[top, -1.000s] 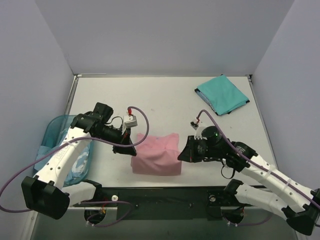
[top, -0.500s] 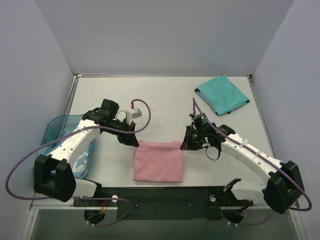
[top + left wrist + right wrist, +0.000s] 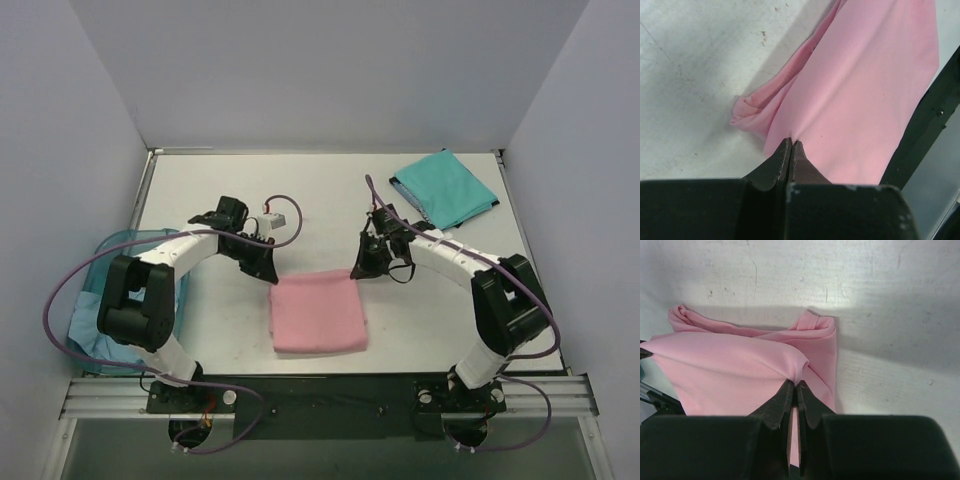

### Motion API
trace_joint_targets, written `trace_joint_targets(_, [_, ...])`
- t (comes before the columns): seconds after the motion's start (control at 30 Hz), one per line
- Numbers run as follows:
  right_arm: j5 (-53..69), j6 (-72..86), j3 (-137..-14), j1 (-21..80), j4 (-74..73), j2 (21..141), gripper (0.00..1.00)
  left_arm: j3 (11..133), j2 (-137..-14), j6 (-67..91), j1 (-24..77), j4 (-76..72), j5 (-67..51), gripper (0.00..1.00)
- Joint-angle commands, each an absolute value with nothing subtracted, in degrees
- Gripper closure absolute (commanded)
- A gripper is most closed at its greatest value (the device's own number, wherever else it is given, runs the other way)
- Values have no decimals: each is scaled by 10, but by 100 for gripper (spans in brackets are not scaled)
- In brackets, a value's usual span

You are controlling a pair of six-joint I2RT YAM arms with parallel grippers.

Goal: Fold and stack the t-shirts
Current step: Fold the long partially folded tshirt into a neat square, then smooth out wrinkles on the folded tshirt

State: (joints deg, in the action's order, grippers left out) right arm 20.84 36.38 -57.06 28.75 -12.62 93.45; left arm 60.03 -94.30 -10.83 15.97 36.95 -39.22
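Status, top view, near edge outward: pink t-shirt [image 3: 318,313] lies as a folded rectangle at 6 o'clock on the table [image 3: 330,190], close to the arm bases and roughly square to the edge.

Left gripper [image 3: 262,268] is at the shirt's 11 o'clock corner. Left wrist view shows the left gripper [image 3: 791,143] pressed together, with a pinch of pink cloth between the tips. A small bunched fold sits at 10 o'clock from the tips.

Right gripper [image 3: 362,268] is at the 1 o'clock corner. Right wrist view shows the right gripper [image 3: 794,385] clamped on the top layer, which tents up to the pinch. The lower layers are rolled and uneven along the far edge.

Reason for hold (judgement): a grip on both far corners at matching height keeps that edge straight and taut, so the layer can be laid flat. Neither corner has been let go.

Pose: both arms are swung out wide from their bases, elbows outboard at 9 and 3 o'clock. The forearms angle back inward and the wrists are pitched down at the cloth. The arrangement is near mirror-symmetric.

Blue basket [image 3: 108,248] sits at 9 o'clock, partly off the table's left edge behind the left arm. Its contents are not readable.

Teal t-shirt [image 3: 443,188] lies folded at 1 o'clock, in the far right corner, well apart from the pink one. This is a likely stacking spot (judgement)
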Motion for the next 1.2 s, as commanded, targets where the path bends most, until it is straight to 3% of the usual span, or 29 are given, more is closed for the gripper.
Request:
trace_joint_targets(0.0, [208,355,-610,281,-107,967,100,633,-959,-85,155,312,-376,100])
trace_joint_targets(0.07, [200,351,-621,280,-111,987,89,635,-967,-78,155,302,-374,97])
trace_joint_targets(0.17, [173,338,-644,276,-139,1005,66,637,-976,-69,155,297,-357,75])
trace_joint_targets(0.23, [157,321,-662,274,-166,1004,58,642,-976,-68,152,299,-339,63])
trace_joint_targets(0.4, [122,279,-696,279,-225,963,50,662,-938,-51,139,290,-318,40])
trace_joint_targets(0.5, [83,265,-692,290,-260,908,47,675,-898,-60,138,296,-308,39])
trace_joint_targets(0.57, [71,265,-678,305,-269,876,49,668,-860,-78,148,300,-308,39])
trace_joint_targets(0.63, [85,267,-661,329,-255,859,64,643,-823,-107,169,306,-327,49])
trace_joint_targets(0.67, [97,268,-652,343,-242,860,81,624,-811,-121,188,316,-343,60])
trace_joint_targets(0.73, [163,275,-651,342,-214,883,100,601,-820,-127,215,321,-345,76])
trace_joint_targets(0.8, [175,283,-668,336,-207,921,100,595,-851,-119,229,314,-332,91])
trace_joint_targets(1.03, [191,293,-727,307,-184,1041,100,646,-977,-106,217,283,-295,100])
trace_joint_targets(1.17, [185,291,-753,298,-186,1092,100,675,-1025,-100,188,279,-291,100])
